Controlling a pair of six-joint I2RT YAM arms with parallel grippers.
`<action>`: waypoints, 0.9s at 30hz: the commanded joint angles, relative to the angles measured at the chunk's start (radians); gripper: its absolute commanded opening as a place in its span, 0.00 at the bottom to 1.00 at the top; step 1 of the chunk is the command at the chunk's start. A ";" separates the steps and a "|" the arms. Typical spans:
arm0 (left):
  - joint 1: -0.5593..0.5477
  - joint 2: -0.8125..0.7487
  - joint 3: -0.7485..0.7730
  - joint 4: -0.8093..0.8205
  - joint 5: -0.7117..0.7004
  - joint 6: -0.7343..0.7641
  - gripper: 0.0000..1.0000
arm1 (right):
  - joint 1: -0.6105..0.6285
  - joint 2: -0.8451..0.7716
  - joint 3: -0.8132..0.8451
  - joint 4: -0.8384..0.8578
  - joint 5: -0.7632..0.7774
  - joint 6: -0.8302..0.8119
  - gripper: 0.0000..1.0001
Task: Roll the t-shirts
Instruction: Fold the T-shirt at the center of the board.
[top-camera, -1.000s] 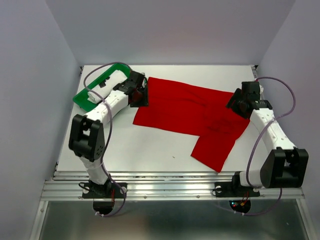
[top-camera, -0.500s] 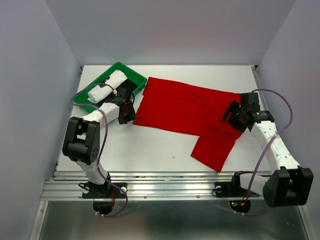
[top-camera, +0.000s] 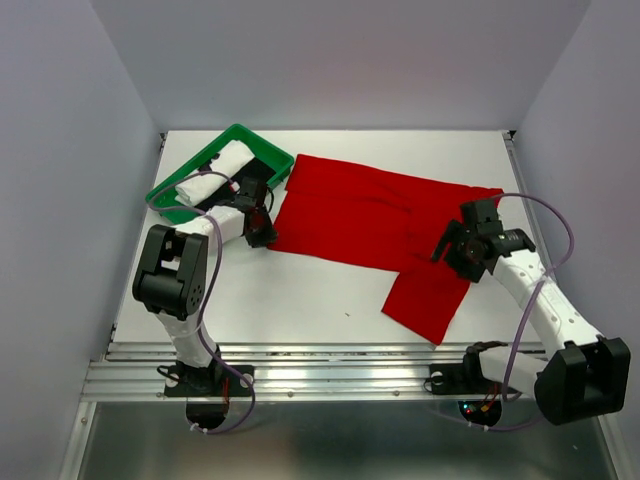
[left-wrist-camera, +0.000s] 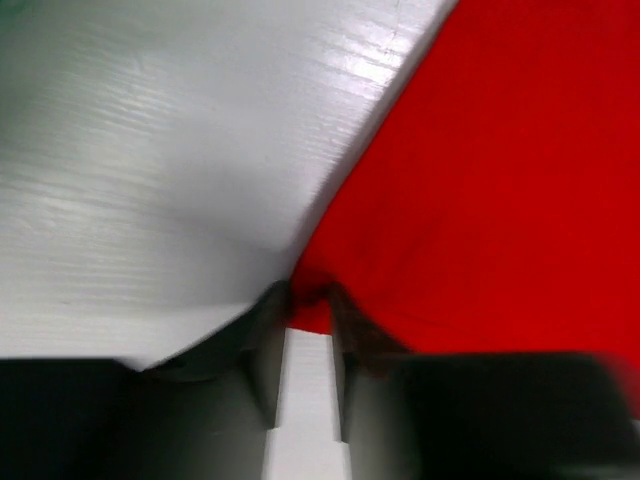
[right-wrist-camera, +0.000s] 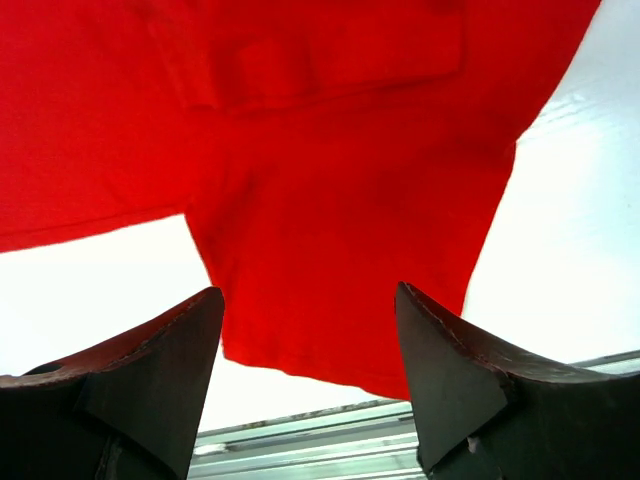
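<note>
A bright red t-shirt (top-camera: 370, 215) lies spread flat across the table, one sleeve (top-camera: 428, 295) reaching toward the near edge. My left gripper (top-camera: 264, 234) is low at the shirt's near-left corner. In the left wrist view its fingers (left-wrist-camera: 345, 325) stand close together with the puckered red corner (left-wrist-camera: 308, 300) pinched between the tips. My right gripper (top-camera: 452, 238) hovers open above the shirt's right part. Its wide-apart fingertips (right-wrist-camera: 205, 320) frame the red cloth (right-wrist-camera: 340, 230) below, nothing between them. A rolled white t-shirt (top-camera: 212, 175) lies in the green tray (top-camera: 240, 133).
The green tray stands at the back left corner, just behind my left gripper. The table's metal front rail (top-camera: 340, 362) runs along the near edge. Grey walls close the table in on the left, the back and the right.
My left gripper slid nearer along the shirt's left edge to its corner and narrowed onto the cloth. My right gripper moved nearer and leftward over the shirt and opened a little wider.
</note>
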 joint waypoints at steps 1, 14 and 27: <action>-0.022 0.025 0.000 0.021 0.035 -0.009 0.12 | 0.123 -0.022 -0.014 -0.041 0.014 0.073 0.75; -0.026 -0.055 0.028 -0.016 0.022 0.011 0.00 | 0.510 -0.037 -0.178 -0.238 0.152 0.553 0.74; -0.028 -0.041 0.046 -0.025 0.048 0.032 0.00 | 0.510 -0.048 -0.324 -0.120 0.259 0.764 0.69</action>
